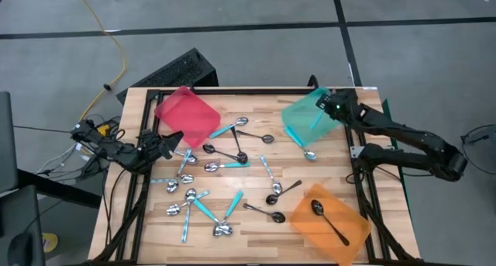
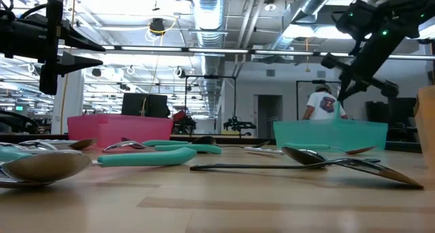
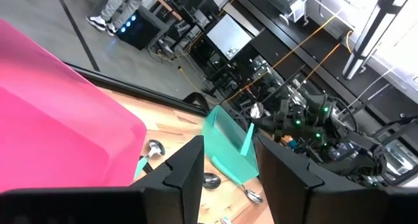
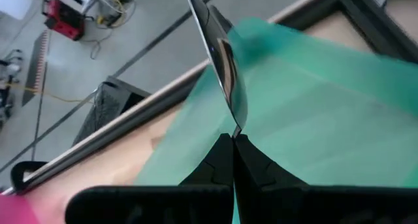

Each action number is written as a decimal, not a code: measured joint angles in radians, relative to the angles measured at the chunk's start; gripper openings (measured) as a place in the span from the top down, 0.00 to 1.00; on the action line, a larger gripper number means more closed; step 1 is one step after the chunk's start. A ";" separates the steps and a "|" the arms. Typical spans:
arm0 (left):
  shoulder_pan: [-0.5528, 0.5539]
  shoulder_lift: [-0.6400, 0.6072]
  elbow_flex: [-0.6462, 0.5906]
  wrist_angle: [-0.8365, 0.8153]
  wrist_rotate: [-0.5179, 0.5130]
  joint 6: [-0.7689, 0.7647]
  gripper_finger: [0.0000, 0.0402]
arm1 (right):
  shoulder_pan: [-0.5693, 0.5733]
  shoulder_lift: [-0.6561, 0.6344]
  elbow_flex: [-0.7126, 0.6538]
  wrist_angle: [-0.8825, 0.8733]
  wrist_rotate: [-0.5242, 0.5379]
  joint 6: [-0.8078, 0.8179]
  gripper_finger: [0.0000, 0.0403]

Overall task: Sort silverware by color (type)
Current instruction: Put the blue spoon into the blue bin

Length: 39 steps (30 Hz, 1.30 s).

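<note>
Right tool (image 4: 233, 140): you had it pinching a shiny spoon (image 4: 222, 54) by the neck, above the teal tray (image 1: 306, 115) near the bench's far right corner.
Left tool (image 1: 172, 141): you kept it spread and holding nothing, at the left edge beside the red tray (image 1: 186, 115).
Other spoons (image 1: 225, 164): they lay scattered mid-bench; one black spoon (image 1: 328, 219) lay in the orange tray (image 1: 310, 227).

No text, label or number can be read anywhere (not even on the trays)
</note>
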 joint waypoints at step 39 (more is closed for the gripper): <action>0.000 0.000 0.000 -0.015 -0.075 0.000 0.69 | -0.007 0.295 0.052 -0.221 -0.081 0.637 0.96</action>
